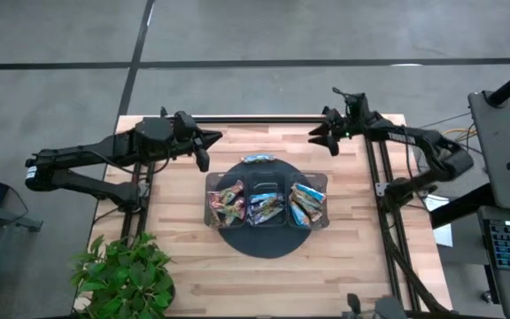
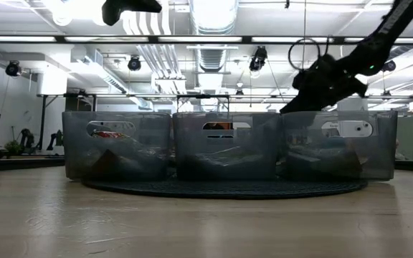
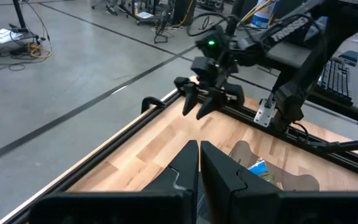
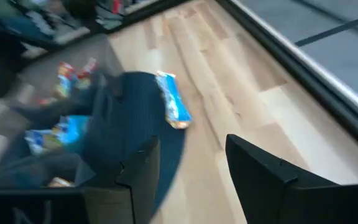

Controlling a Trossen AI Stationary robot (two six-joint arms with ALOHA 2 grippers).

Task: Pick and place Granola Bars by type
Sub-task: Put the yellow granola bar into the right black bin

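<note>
Hovering above the far right corner of the wooden surface (image 1: 193,275), the right gripper (image 1: 323,135) has its jaws apart and holds nothing. One light blue granola bar (image 1: 258,159) lies alone at the far edge of the dark round mat (image 1: 264,244), just behind the clear three-compartment tray (image 1: 267,181). The other granola bars (image 1: 266,206) sit sorted inside the tray: reddish-orange ones left, dark blue ones in the middle, light blue ones right. The left gripper (image 1: 204,159), with jaws clenched and empty, is raised over the far left part, near the tray.
</note>
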